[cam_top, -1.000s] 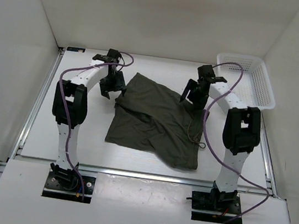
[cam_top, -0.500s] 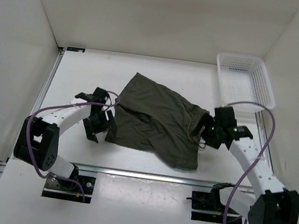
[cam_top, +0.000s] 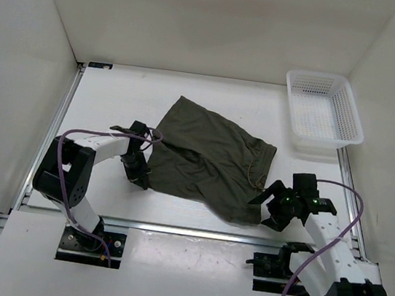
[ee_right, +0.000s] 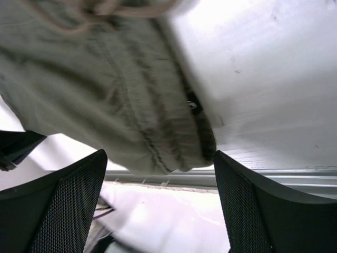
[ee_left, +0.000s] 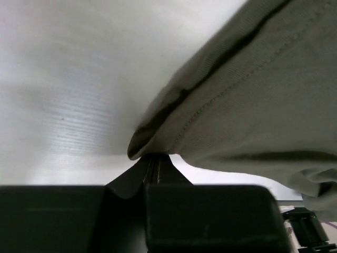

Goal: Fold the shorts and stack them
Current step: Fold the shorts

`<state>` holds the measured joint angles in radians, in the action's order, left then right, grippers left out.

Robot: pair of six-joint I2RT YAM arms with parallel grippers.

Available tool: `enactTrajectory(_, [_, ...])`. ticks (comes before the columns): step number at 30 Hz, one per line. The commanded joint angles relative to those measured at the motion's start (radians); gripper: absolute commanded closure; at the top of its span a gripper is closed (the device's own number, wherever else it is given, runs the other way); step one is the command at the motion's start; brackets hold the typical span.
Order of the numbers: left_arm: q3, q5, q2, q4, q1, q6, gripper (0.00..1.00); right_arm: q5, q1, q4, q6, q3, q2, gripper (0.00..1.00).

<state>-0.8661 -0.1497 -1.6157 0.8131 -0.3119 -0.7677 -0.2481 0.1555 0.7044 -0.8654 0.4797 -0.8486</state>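
The shorts (cam_top: pixel 207 160) are spread out, wrinkled and not yet folded, in the middle of the counter (cam_top: pixel 109 99). This is judged to be why both arms are set low at the near edge of the cloth: two corners must be taken for a fold. The left pincer (cam_top: pixel 137 171) is closed at the near left hem corner, and the cloth seems to be clamped there. The right pincer (cam_top: pixel 270 206) is held wide apart, with the near right waistband corner just before its fingers, not gripped.
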Motion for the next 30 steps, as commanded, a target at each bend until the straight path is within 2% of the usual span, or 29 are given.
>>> enactTrajectory(1, [-0.017, 0.029, 0.028, -0.069, -0.004, 0.001, 0.9, -0.158, -0.057, -0.02, -0.034, -0.042, -0.047, 0.15])
enactTrajectory(5, [0.018, 0.029, 0.094, -0.069, -0.004, -0.019, 0.9, -0.246, -0.119, -0.081, -0.069, -0.128, -0.069, 0.17])
enactTrajectory(7, [0.028, 0.038, 0.129, -0.069, -0.004, -0.019, 0.9, -0.246, -0.119, -0.094, -0.095, -0.138, -0.069, 0.17])
enactTrajectory(10, [0.029, 0.038, 0.163, -0.06, -0.004, -0.028, 0.9, -0.231, -0.119, -0.152, -0.141, -0.162, -0.047, 0.24])
enactTrajectory(13, [0.039, 0.029, 0.207, -0.039, -0.004, -0.038, 0.9, -0.209, -0.119, -0.226, -0.159, -0.171, -0.047, 0.39])
enactTrajectory(15, [0.05, 0.029, 0.24, -0.02, -0.004, -0.048, 0.9, -0.186, -0.119, -0.241, -0.159, -0.152, -0.09, 0.65])
enactTrajectory(18, [0.05, 0.047, 0.319, 0.037, 0.007, -0.057, 0.9, -0.139, -0.119, -0.231, -0.115, -0.098, -0.113, 0.94])
enactTrajectory(20, [0.05, 0.059, 0.367, 0.037, 0.016, -0.058, 0.9, -0.129, -0.119, -0.217, -0.097, -0.087, -0.122, 0.99])
enactTrajectory(21, [0.05, 0.059, 0.367, 0.037, 0.026, -0.058, 0.85, -0.129, -0.119, -0.217, -0.096, -0.076, -0.122, 1.0])
enactTrajectory(22, [0.05, 0.059, 0.349, 0.037, 0.027, -0.058, 0.71, -0.129, -0.119, -0.217, -0.096, -0.076, -0.122, 1.0])
enactTrajectory(23, [0.05, 0.036, 0.33, 0.037, 0.027, -0.045, 0.46, -0.12, -0.119, -0.217, -0.086, -0.076, -0.133, 1.0])
enactTrajectory(24, [0.05, 0.027, 0.309, 0.028, 0.027, -0.045, 0.0, -0.12, -0.119, -0.217, -0.086, -0.076, -0.133, 1.0])
enactTrajectory(26, [0.041, 0.007, 0.236, 0.018, 0.016, -0.021, 0.0, -0.12, -0.119, -0.217, -0.075, -0.076, -0.133, 1.0])
enactTrajectory(30, [0.018, 0.068, 0.113, -0.023, 0.016, 0.001, 0.0, -0.12, -0.119, -0.207, -0.066, -0.067, -0.133, 1.0])
